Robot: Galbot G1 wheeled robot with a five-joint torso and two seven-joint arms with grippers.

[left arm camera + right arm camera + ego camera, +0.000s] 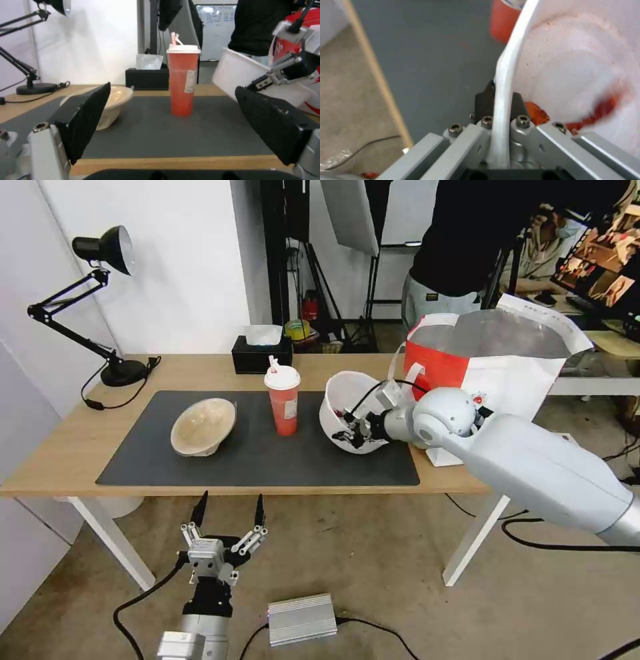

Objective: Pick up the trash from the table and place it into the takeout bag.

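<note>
The right claw (pixel 351 435) has pinched the rim of the white bowl (pixel 347 403), one finger inside and one outside, closed tight on the thin wall as the right wrist view shows. The bowl is tipped partway, its mouth facing up and to the robot's right, with red scraps (pixel 600 110) sliding along the inside. Its lower edge looks to be at or just above the mat (pixel 267 460), but from the head view I cannot tell whether it has left the surface.

The bag (pixel 493 360) stands open at the right end of the table (pixel 67 447), just beside the lifted bowl, its foil mouth facing up. Nothing can be seen inside it from here.

The cup (pixel 283 403) stands upright near the middle of the mat, lid and straw on. The beige bowl (pixel 202 427) lies tilted on the mat farther to the robot's left, well apart from the bag. Neither is touched.

The left claw (pixel 229 523) hangs just in front of the table's front edge, fingers spread wide and holding nothing, pointed toward the cup.

As I judge it, the task is in its first stretch: the first of three items is gripped and not yet in the bag, and the cup and beige bowl remain.
</note>
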